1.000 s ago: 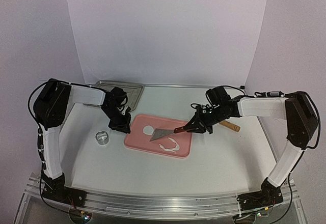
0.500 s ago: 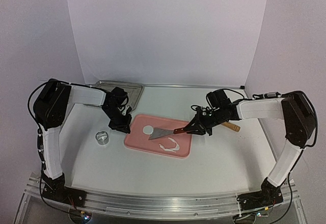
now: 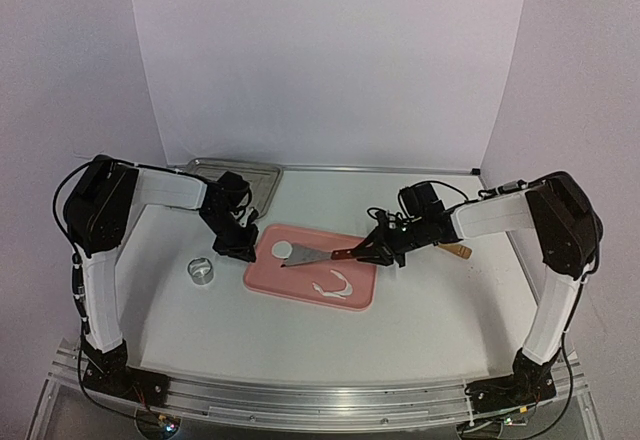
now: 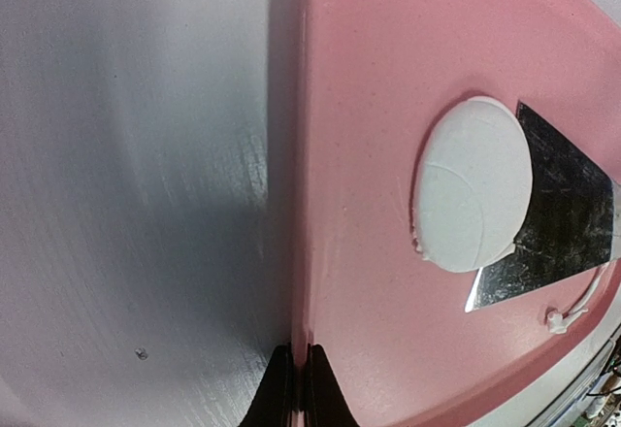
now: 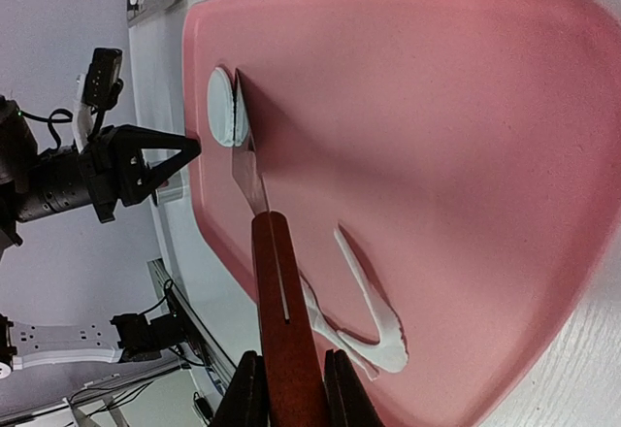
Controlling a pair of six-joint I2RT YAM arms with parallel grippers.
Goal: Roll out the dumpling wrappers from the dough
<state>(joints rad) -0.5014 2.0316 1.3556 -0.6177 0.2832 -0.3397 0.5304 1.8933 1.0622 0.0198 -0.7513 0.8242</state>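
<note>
a: why is the left gripper (image 4: pixel 295 374) down at the edge of the pink tray (image 4: pixel 369 78)?
b: to anchor it, i'd guess. its two black fingers (image 4: pixel 281 398) are pinched almost together on the tray's raised rim, so the tray shouldn't slide when it's pushed from the other side.
a: and the right gripper (image 5: pixel 288 388)?
b: it's clamped on the red-brown handle of a scraper (image 5: pixel 281 291), held low and nearly flat. the metal blade (image 4: pixel 563 223) is a thin wedge, broad at the front, shiny and scuffed. its front edge lies under the edge of the dumpling wrapper (image 4: pixel 471 199) that faces the right arm.
a: so lifting, not cutting?
b: that's how i read it. a soft disc would likely tear if pinched, so a thin blade goes beneath it.
a: where is the wrapper?
b: on the left part of the tray, toward the left gripper. it's a flat, round, matte white disc with a faint curved crease and a slightly ragged lip.
a: the other white bit?
b: a thin curved scrap strip (image 5: pixel 364 311) of dough, nearer the tray's front and apart from the disc.
a: anything else?
b: a small metal ring cutter (image 3: pixel 203 272) sits on the table left of the tray and a steel tray (image 3: pixel 255 175) sits at the back. a wooden handle (image 3: pixel 455 250), perhaps a rolling pin's, pokes out behind the right gripper.
</note>
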